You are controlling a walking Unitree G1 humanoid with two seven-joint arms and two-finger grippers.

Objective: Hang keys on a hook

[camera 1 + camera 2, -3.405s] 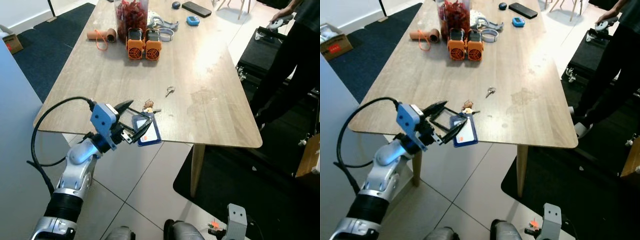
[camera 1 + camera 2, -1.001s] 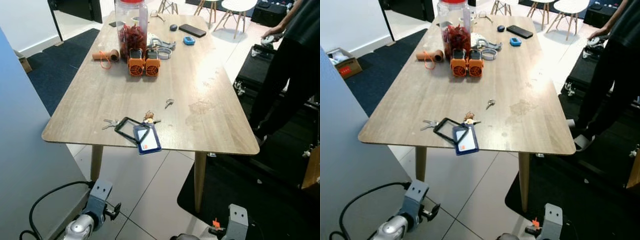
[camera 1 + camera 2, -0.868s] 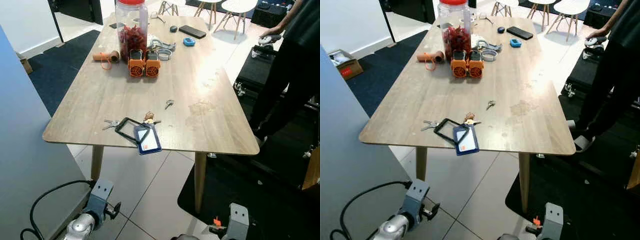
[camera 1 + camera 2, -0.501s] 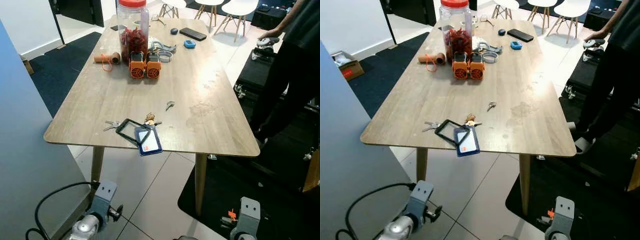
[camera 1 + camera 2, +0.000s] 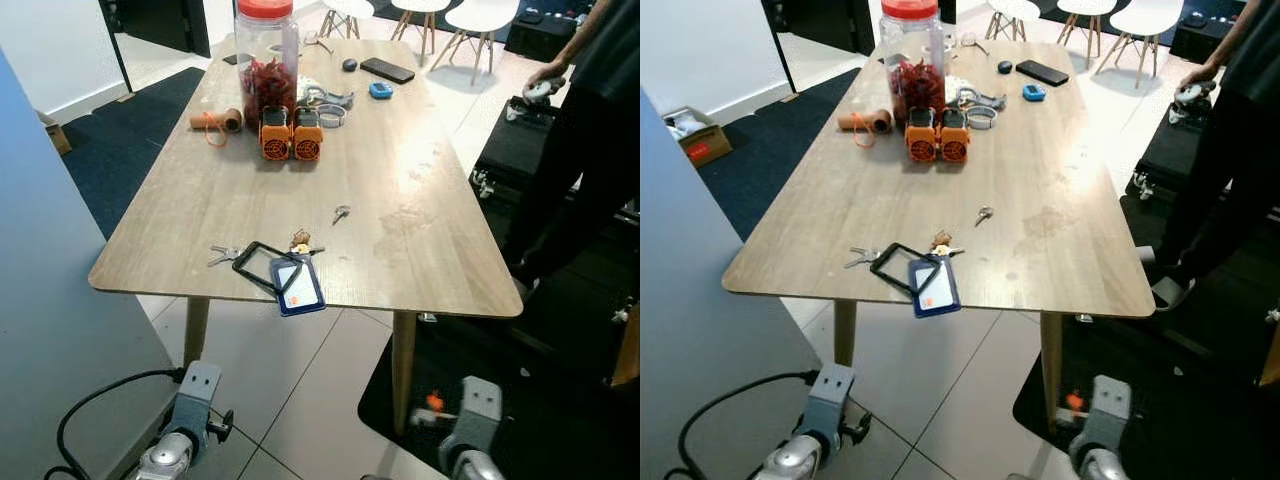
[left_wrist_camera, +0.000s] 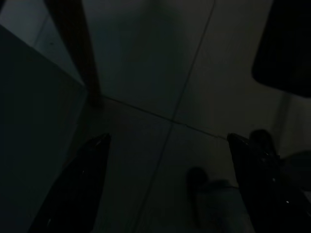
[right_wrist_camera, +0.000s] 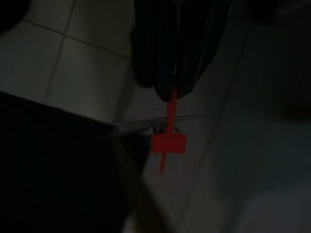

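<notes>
Left gripper (image 6: pixel 167 184): fingers spread wide, holding nothing, low over the floor tiles. Right gripper (image 7: pixel 167 87): fingers pressed together on a red tag (image 7: pixel 167 141). Keys (image 5: pixel 224 254): on the table (image 5: pixel 420 200) near its front edge, beside a lanyard badge (image 5: pixel 298 285). Change: right arm has risen slightly.

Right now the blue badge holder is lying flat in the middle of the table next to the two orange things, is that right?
Not quite. The blue badge holder lies at the near edge of the table, partly hanging over it, far from the two orange things, which stand beside the red-lidded jar. The left eye view shows this.
</notes>
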